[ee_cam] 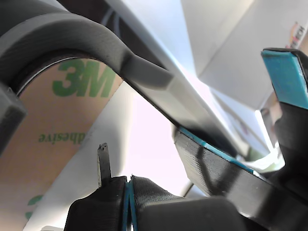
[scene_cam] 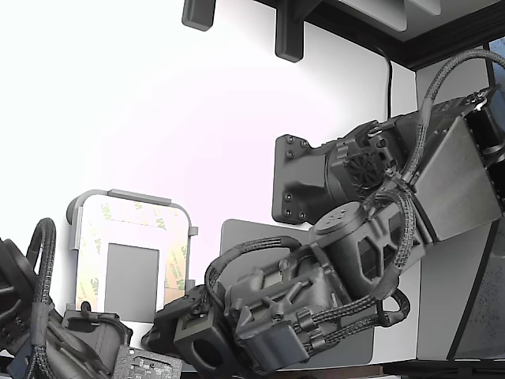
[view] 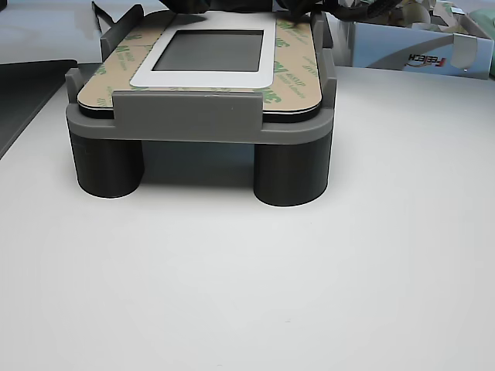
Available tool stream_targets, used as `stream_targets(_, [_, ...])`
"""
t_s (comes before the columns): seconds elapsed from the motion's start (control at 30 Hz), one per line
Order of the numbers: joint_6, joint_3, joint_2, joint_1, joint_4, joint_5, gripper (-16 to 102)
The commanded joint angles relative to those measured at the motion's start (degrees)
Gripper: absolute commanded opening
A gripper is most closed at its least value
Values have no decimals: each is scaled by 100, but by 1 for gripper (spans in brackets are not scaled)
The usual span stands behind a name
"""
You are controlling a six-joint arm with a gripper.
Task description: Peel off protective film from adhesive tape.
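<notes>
The gripper [ee_cam: 130,185] shows its teal-edged pads pressed together with nothing visibly caught between them, so I judge it closed and empty, poised just beside the grey fixture [view: 201,124]. The protective film [view: 298,69] with green 3M print still covers the adhesive tape [scene_cam: 175,264] framing the grey rectangle [view: 209,50] on that fixture. The risk is that the closed tips skid over the liner edge, or snag the fixture's rim instead of catching the film.

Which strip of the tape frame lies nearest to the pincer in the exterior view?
The right strip, as the exterior view shows it: its lower end runs down to the pincer. The top strip and the left strip lie farther away.
</notes>
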Motion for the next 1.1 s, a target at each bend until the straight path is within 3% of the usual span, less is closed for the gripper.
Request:
stream_targets(0.0, [-9, -97, 105, -97, -88, -18, -11])
stream_targets(1.07, [141, 26, 246, -44, -79, -26, -10])
